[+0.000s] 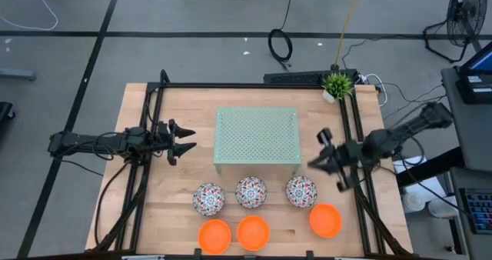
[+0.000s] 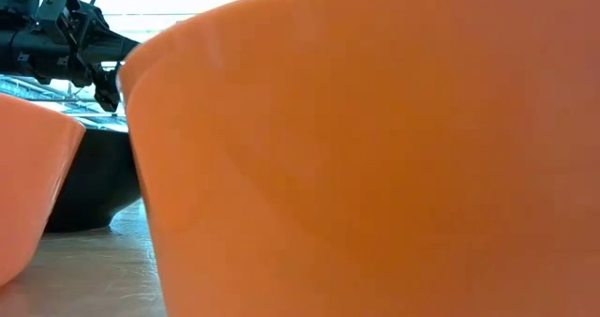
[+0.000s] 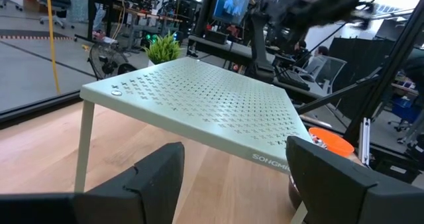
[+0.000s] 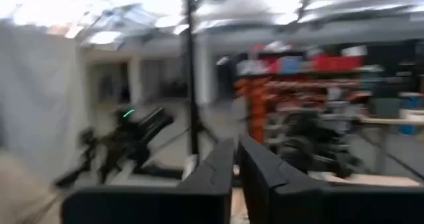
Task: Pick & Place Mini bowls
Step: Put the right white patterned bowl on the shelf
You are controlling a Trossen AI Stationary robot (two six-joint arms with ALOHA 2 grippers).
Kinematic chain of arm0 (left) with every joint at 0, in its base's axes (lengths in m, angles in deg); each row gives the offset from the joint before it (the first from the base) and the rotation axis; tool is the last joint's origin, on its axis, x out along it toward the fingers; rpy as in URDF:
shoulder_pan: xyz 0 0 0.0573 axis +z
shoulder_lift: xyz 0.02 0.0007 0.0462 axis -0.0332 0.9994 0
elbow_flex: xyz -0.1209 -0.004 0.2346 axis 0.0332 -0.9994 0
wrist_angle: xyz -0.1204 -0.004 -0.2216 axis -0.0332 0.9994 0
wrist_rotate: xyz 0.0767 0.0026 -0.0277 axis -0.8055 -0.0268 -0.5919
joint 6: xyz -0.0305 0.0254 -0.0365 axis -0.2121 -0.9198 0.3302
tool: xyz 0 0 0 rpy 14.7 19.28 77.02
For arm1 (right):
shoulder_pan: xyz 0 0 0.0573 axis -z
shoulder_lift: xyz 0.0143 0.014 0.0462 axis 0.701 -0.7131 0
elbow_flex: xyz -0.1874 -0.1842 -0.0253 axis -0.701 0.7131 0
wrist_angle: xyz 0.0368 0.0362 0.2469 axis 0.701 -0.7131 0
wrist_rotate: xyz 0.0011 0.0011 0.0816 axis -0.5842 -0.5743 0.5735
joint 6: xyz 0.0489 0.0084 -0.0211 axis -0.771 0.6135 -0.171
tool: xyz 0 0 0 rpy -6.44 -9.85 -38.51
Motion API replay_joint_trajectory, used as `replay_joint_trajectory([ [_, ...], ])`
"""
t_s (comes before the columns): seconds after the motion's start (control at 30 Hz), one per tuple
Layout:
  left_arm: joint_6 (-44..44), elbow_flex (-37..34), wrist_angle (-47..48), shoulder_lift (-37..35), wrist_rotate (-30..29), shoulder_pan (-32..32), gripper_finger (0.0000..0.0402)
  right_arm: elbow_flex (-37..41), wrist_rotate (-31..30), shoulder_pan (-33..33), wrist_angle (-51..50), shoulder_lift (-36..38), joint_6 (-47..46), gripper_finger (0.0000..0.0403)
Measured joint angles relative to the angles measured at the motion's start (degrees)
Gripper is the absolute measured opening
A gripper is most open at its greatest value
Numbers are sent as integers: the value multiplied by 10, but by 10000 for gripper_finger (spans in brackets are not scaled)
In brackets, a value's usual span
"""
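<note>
In the high view, three floral mini bowls (image 1: 208,199) (image 1: 251,191) (image 1: 301,191) stand in a row on the table in front of the pale green rack (image 1: 257,139). Three orange mini bowls (image 1: 214,236) (image 1: 253,232) (image 1: 326,220) sit nearer the near edge. My left gripper (image 1: 184,141) is open, hovering left of the rack. Its wrist view shows its gripper (image 3: 235,177) facing the rack (image 3: 199,98) and one orange bowl (image 3: 331,141). My right gripper (image 1: 313,164) is shut and hangs right of the rack, above the rightmost floral bowl; its fingers (image 4: 218,174) hold nothing.
A small potted plant (image 1: 337,84) stands at the table's far right corner. Black frame rails (image 1: 254,86) run along the far edge and both sides. In the low view an orange bowl (image 2: 375,148) fills most of the picture. Bare wood (image 1: 177,183) lies left of the bowls.
</note>
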State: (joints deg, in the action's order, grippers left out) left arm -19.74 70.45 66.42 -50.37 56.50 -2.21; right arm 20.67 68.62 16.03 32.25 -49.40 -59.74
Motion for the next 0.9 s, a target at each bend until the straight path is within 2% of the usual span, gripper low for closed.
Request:
replay_joint_trajectory([
  [0.07,0,0,0,0,0,0,269,-74,-13,-46,-88,-48,29,50],
  [0.23,0,0,0,0,2,0,269,-219,-165,-134,-360,-154,33,150],
  [0.3,0,0,0,0,3,0,269,-263,-234,-155,-473,-185,-20,189],
  [0.37,0,0,0,0,3,0,269,-295,-262,-161,-601,-210,-112,221],
  [0.5,0,0,-1,0,3,0,269,-313,-235,-159,-791,-234,-337,254],
  [0.63,0,0,0,0,3,0,269,-286,-167,-149,-905,-237,-498,259],
  [0.77,0,0,0,0,3,0,269,-229,-124,-131,-933,-234,-575,255],
  [0.9,0,0,0,0,3,0,269,-164,-100,-104,-881,-234,-605,255],
])
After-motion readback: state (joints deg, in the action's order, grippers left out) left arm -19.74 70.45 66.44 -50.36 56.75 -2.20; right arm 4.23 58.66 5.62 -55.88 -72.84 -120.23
